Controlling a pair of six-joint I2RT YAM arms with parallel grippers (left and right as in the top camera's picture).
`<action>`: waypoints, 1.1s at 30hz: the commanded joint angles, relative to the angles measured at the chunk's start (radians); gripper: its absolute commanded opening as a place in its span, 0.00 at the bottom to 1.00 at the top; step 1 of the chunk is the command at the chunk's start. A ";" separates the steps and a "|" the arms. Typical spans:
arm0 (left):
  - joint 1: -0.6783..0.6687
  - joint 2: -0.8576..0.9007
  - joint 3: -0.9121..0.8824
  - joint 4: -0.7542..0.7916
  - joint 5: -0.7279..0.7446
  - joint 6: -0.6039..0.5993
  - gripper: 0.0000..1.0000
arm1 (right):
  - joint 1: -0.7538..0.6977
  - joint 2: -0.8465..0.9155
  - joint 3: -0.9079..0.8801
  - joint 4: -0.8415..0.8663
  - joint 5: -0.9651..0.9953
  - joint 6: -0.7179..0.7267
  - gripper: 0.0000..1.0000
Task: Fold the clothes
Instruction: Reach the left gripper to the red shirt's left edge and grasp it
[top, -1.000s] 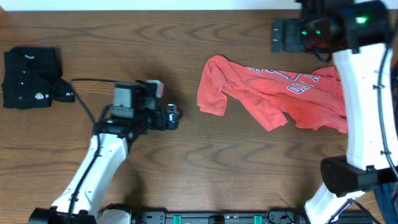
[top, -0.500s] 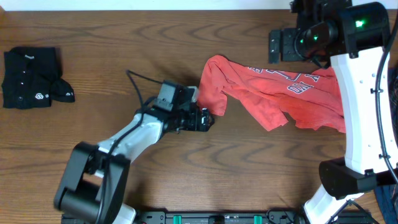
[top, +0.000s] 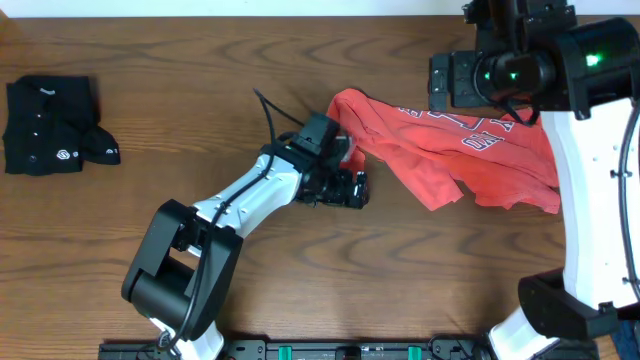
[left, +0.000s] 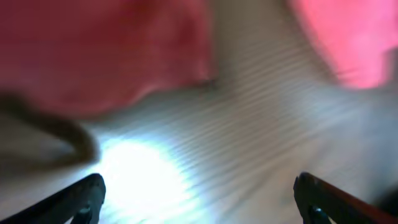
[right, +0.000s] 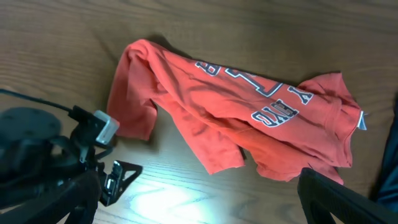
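t-shirt (top: 450, 150) just beside left hand (top: 357, 189)

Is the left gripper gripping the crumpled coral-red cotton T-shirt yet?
No, the left gripper stands open over bare wooden table, the coral-red T-shirt lying ahead of its fingertips.

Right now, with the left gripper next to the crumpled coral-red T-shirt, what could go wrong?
The open left gripper lies beside the bunched sleeve of the coral-red T-shirt, and its wrist view shows bare wooden table between the fingers: closing here may catch nothing. Further in, the fabric is folded over itself, so it might pinch several layers and drag the whole shirt. That view is also blurred, so the grasp point is hard to judge.
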 joint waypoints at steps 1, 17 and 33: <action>-0.017 0.012 0.051 -0.056 -0.240 0.017 0.98 | 0.010 -0.029 0.013 0.000 -0.045 -0.033 0.99; -0.076 0.309 0.396 -0.247 -0.275 0.108 0.98 | 0.010 -0.074 0.013 -0.032 -0.055 -0.045 0.99; -0.087 0.366 0.429 -0.270 -0.331 0.127 0.72 | 0.010 -0.085 0.013 -0.042 -0.055 -0.071 0.99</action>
